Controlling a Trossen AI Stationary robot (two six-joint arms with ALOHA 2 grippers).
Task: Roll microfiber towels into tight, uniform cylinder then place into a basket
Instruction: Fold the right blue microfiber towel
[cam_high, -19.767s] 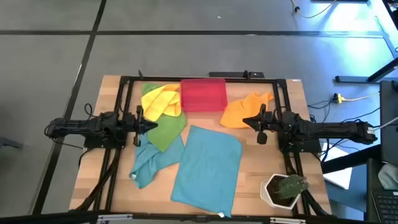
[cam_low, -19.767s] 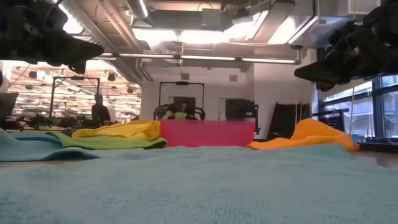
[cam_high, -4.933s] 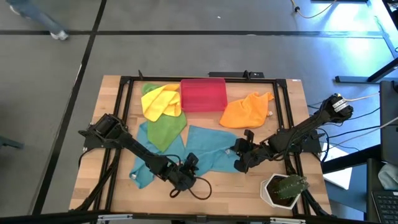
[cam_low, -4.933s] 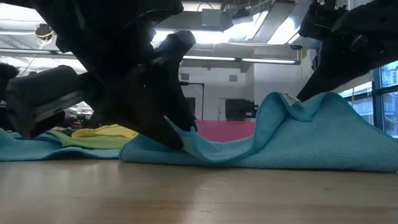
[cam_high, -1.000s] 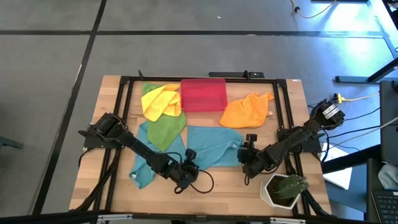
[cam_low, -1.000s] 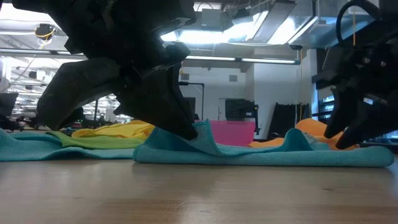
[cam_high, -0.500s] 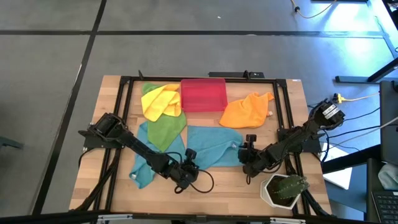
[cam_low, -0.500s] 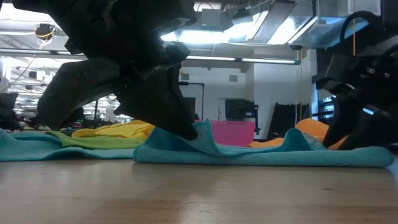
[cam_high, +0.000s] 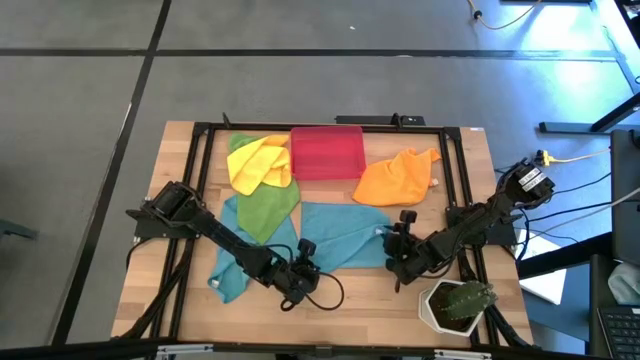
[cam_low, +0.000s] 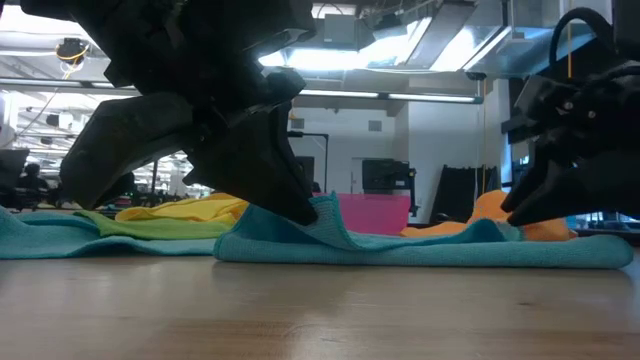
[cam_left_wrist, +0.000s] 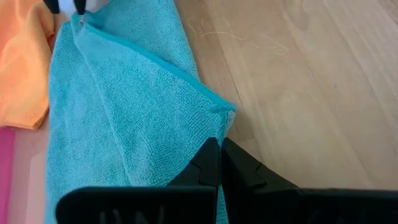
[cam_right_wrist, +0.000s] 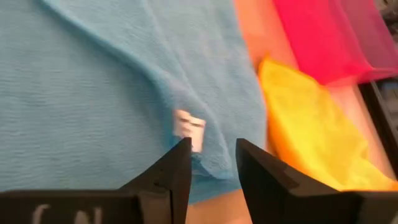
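Note:
A teal towel (cam_high: 345, 235) lies folded at the table's centre. My left gripper (cam_high: 303, 268) is shut on its near-left corner. My right gripper (cam_high: 392, 252) stands open at the towel's right end. Its fingers sit on either side of the corner with the white label (cam_right_wrist: 189, 129), and I cannot tell whether they touch it. The red basket (cam_high: 327, 152) stands at the far edge, between a yellow towel (cam_high: 258, 163) and an orange towel (cam_high: 397, 177). A green towel (cam_high: 268, 208) and a second teal towel (cam_high: 232, 268) lie to the left. My left gripper pinches the teal towel's near edge beside its left corner (cam_left_wrist: 214, 127) between its two shut fingers. The fingers come slanting down from the table's left. The cloth rises in a small ridge (cam_low: 330, 215) at the fingertips, and the rest lies flat on the table.
A white plant pot (cam_high: 455, 305) stands at the near right, close to my right arm. A black frame (cam_high: 205, 180) runs around the work area. Bare wood (cam_high: 350, 310) lies along the near edge.
My right gripper has turned at the wrist and tipped over the towel's right end, moving down and a little across. My left gripper has moved across and down to the towel's near-left corner, and the towel is now folded.

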